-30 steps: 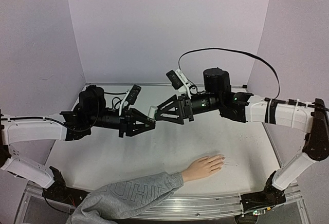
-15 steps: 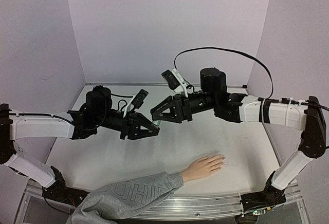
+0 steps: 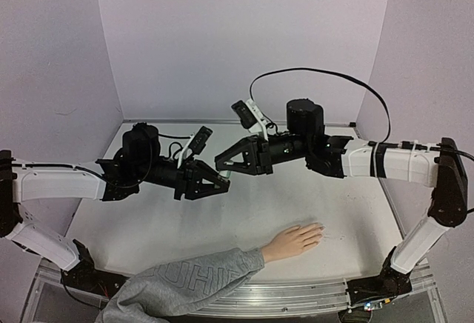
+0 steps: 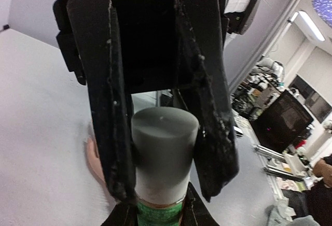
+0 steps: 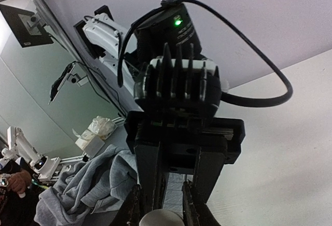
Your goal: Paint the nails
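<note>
Far behind the mannequin hand [image 3: 294, 240], left tool [image 3: 224, 183] grips the bottle [image 4: 160, 187] while right tool [image 3: 219, 164] clamps its grey cap [image 4: 165, 132]; a skewed pull could spill polish.

I read the mannequin hand [image 3: 294, 240] flesh-coloured, sleeve [image 3: 185, 282] grey, faintly lettered; the bottle [image 4: 160, 213] green-labelled under its grey cap [image 4: 165, 138].

From above, the nails [image 3: 320, 227] are too small to make out. Black fingers [image 4: 116, 132] hide most of the bottle [image 4: 158, 213], and the left wrist view cuts it off below the cap [image 4: 163, 143]. The sleeve [image 3: 185, 286] runs out of view past the table's [image 3: 355, 190] near edge.
</note>
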Tool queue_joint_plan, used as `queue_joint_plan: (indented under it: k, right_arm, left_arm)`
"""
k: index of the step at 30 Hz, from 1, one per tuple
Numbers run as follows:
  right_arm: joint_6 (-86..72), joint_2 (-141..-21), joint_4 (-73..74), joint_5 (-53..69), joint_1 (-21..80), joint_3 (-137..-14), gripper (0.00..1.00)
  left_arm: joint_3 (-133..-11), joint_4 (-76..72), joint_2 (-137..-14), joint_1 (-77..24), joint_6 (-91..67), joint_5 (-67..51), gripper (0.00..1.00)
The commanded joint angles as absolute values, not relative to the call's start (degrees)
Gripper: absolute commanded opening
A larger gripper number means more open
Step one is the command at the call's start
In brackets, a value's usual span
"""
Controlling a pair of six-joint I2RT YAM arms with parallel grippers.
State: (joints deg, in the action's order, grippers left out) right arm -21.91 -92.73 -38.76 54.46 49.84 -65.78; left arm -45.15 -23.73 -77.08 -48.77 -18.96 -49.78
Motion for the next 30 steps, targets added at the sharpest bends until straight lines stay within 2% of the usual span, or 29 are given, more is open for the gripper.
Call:
queue_joint_plan:
  k: [1,3,5,7,10,16,17,20,23,26,28,30]
  right_arm:
    - [-23.0,-92.0,-40.4,46.4,53.1,-65.0,0.00]
    - [-23.1,-92.1,-34.8,34.5,54.8,-65.7,0.00]
    - [-25.1,-93.1,-26.1,13.7,58.6,-69.1,0.00]
    - [-33.9,-95.6,-13.2,-10.9,64.3,-76.3,0.00]
    - [-42.2,-99.2,-4.9,-26.5,70.4,-83.7,0.00]
    - [-41.7,-100.2,-5.8,-24.5,71.5,-86.3,0.00]
    - [-40.5,-99.8,-6.1,-23.0,71.2,-86.2,0.03]
    - [-37.3,-96.8,-7.7,-19.1,69.3,-84.4,0.29]
    - [-33.2,-91.5,-9.1,-16.0,66.8,-80.2,0.49]
    - [-26.3,-87.1,-11.7,-6.4,63.8,-76.0,0.72]
    - [-22.4,-84.8,-13.3,3.5,60.9,-73.1,0.82]
    - [-19.8,-82.8,-16.1,13.7,58.0,-69.9,0.88]
  left_arm:
    - [-45.5,-27.8,-72.1,-48.7,-13.8,-27.5,0.00]
    - [-44.8,-27.8,-71.0,-49.1,-9.3,-15.8,0.00]
    - [-45.5,-27.8,-71.6,-50.1,-4.0,-4.6,0.00]
    - [-47.5,-28.0,-73.6,-52.0,2.4,5.2,0.00]
    - [-50.1,-29.1,-76.8,-54.4,7.9,14.0,0.00]
    - [-47.8,-30.9,-77.2,-56.2,5.6,12.8,0.00]
    - [-47.0,-30.8,-76.7,-56.4,5.0,11.8,0.00]
    - [-44.3,-30.0,-74.8,-56.4,1.7,9.5,0.00]
    - [-42.2,-26.4,-73.1,-56.4,-3.0,8.3,0.00]
    - [-43.0,-19.9,-72.1,-55.7,-6.0,4.2,0.00]
    - [-43.4,-17.3,-71.4,-54.1,-7.8,-3.0,0.00]
    - [-43.3,-17.0,-70.6,-52.0,-10.6,-12.9,0.00]
